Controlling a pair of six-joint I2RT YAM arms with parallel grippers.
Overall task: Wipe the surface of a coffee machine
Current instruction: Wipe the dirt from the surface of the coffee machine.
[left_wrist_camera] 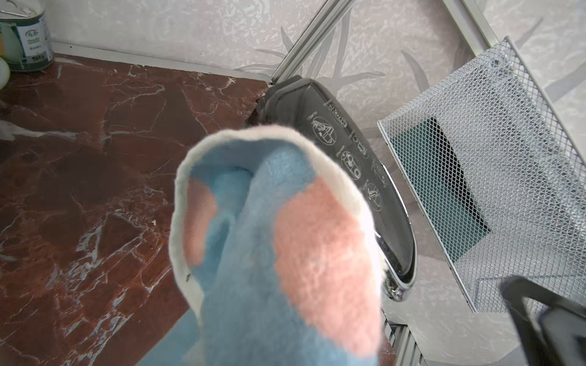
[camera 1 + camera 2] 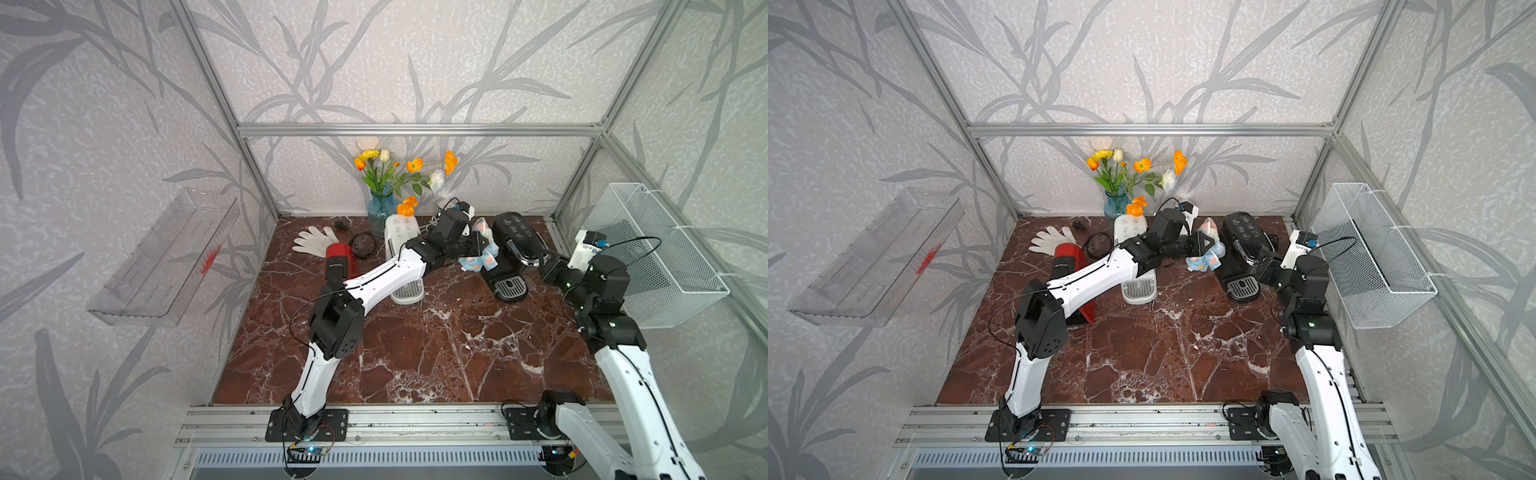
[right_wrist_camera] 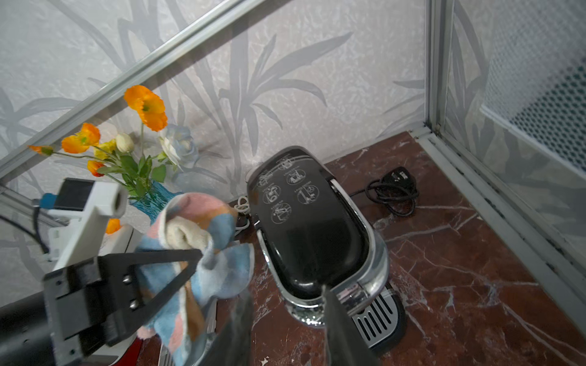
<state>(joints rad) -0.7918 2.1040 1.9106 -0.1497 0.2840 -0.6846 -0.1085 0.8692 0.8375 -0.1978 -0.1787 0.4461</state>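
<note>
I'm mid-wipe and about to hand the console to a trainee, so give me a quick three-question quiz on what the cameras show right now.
1. True or false: the left end effector is shut on the blue, pink and white cloth.
2. Where is the cloth relative to the black coffee machine? A) draped over its lid B) held beside it C) under its spout
3. What container hangs on the wall next to the right arm?

Key: 1 true. 2 B. 3 a white wire mesh basket.
</note>
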